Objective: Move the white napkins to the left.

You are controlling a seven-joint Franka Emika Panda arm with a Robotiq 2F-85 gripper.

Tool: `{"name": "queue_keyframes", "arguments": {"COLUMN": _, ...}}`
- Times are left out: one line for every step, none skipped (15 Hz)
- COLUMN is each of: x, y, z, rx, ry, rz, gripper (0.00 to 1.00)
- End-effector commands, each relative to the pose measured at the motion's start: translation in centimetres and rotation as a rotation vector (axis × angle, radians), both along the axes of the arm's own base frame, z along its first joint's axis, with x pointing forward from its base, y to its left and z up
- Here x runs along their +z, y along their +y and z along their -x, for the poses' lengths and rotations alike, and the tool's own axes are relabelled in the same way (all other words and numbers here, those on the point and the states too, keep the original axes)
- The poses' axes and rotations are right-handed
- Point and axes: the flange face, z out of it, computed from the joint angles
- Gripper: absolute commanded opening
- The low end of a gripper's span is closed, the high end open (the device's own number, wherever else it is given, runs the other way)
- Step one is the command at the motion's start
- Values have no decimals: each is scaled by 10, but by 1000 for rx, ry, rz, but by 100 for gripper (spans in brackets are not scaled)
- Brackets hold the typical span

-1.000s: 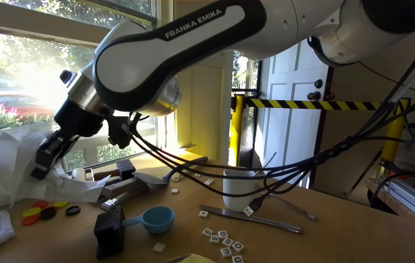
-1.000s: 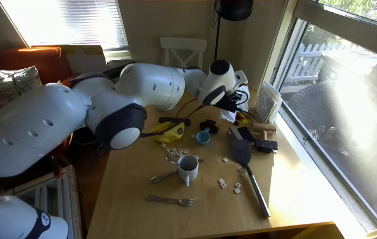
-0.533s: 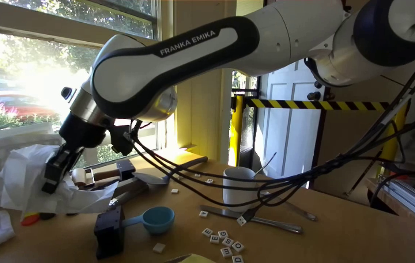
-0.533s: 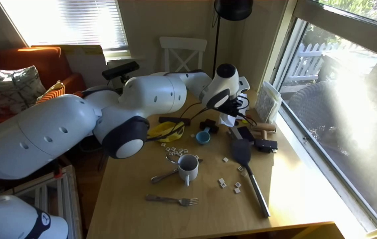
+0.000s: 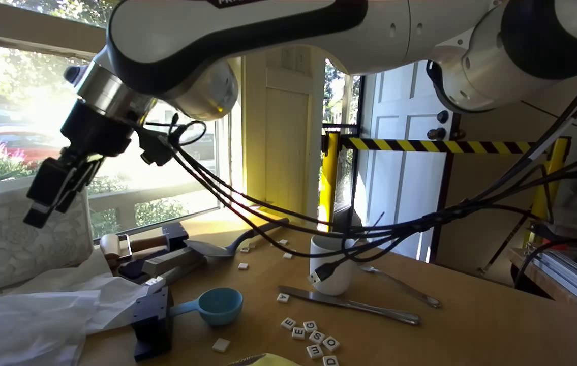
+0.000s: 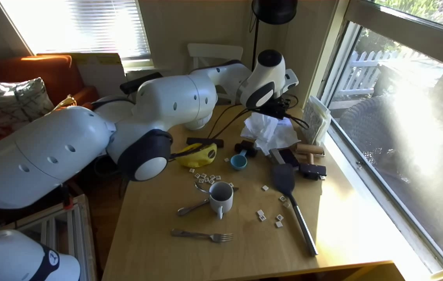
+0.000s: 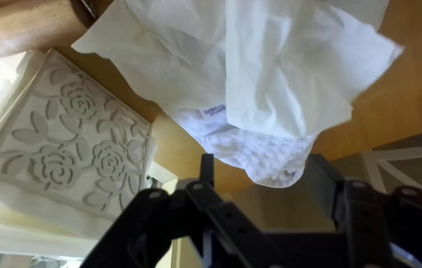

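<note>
We find the gripper [image 7: 263, 163] raised higher, jaws wide apart; the white napkins [image 7: 285, 74], earlier bunched at its fingers, now lie on the table [image 6: 147, 249], partly over a white cloth [image 7: 272, 160].

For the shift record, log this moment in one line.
claw: open, empty | napkins: rumpled on table, partly covering cloth | contact between claw and napkins: none | completion: unclear

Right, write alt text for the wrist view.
Crumpled napkins lie partly over a textured white cloth on a wooden table. The gripper, open and empty, is at the bottom; a rose-patterned panel stands at left.
</note>
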Motion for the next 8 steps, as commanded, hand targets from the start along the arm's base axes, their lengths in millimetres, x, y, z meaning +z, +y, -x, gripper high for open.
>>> {"name": "queue_keyframes", "arguments": {"x": 25, "y": 2, "z": 0, "rx": 6, "ry": 7, "rz": -13, "gripper": 97}}
{"name": "queue_keyframes", "arguments": {"x": 39, "y": 7, "z": 2, "rx": 30, "ry": 18, "rz": -42, "gripper": 100}}
{"name": "queue_keyframes", "arguments": {"x": 52, "y": 13, "z": 5, "rx": 60, "ry": 34, "rz": -67, "gripper": 100}}
{"name": "queue_keyframes", "arguments": {"x": 70, "y": 23, "z": 12, "rx": 103, "ry": 70, "rz": -78, "gripper": 100}}
{"name": "queue_keyframes", "arguments": {"x": 88, "y": 33, "z": 18, "rx": 132, "ry": 96, "rz": -77, "gripper": 100}}
{"name": "queue_keyframes", "arguments": {"x": 103, "y": 41, "z": 25, "rx": 161, "ry": 124, "rz": -85, "gripper": 100}}
{"name": "queue_keyframes", "arguments": {"x": 117, "y": 48, "z": 31, "rx": 177, "ry": 154, "rz": -90, "gripper": 100}}
{"name": "queue_keyframes", "arguments": {"x": 131, "y": 57, "z": 39, "rx": 214, "ry": 174, "rz": -103, "gripper": 100}}
